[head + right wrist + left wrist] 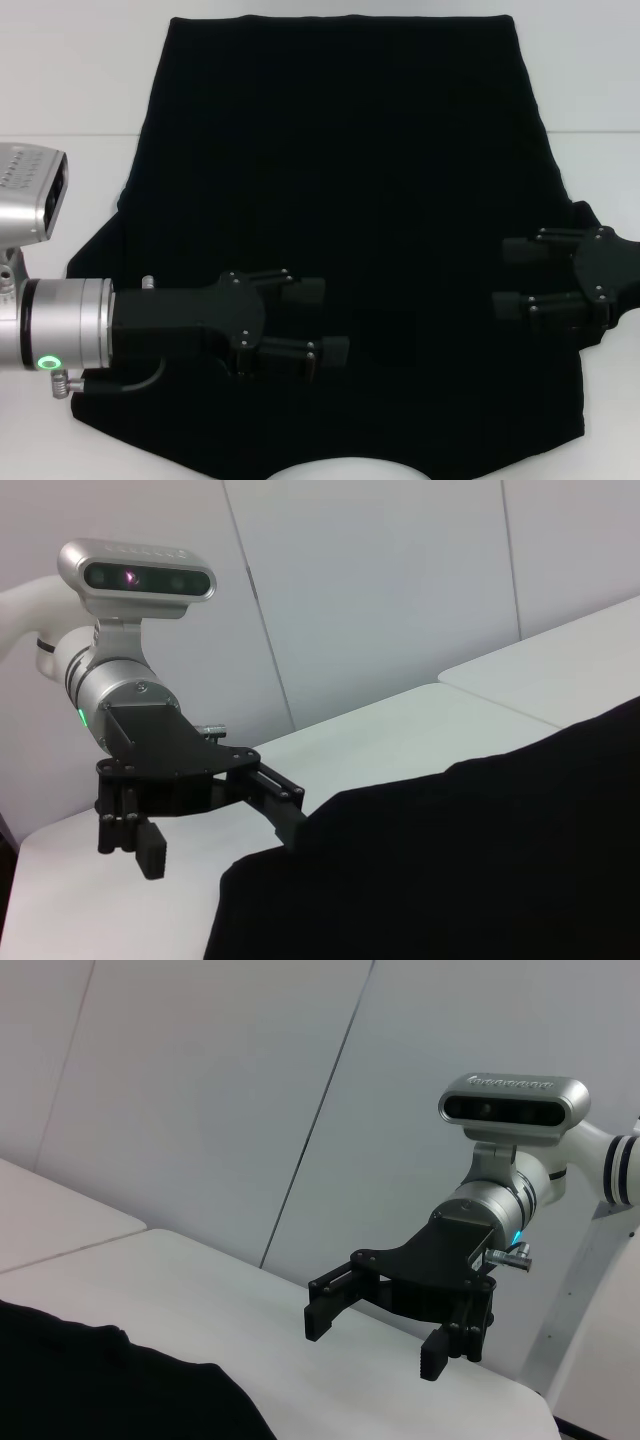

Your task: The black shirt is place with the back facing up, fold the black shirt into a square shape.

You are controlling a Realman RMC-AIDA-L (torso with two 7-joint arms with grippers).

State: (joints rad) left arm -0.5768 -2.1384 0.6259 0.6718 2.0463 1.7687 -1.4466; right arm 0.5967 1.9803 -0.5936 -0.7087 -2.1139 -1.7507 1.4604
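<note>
Claws (pixel 322 320) (pixel 505 276) open, above black shirt (pixel 340 180)

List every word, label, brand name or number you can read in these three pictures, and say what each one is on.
None can be read.
The black shirt shows plain cloth, no lettering.
Embossed marking on the wrist camera housing above the right gripper: too small to read.
The left gripper bears no text.

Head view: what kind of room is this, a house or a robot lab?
Probably a robot lab or test room. A black shirt lies flat on a plain white table, the walls are bare pale panels, and the left gripper and right gripper hover open over the shirt.
</note>
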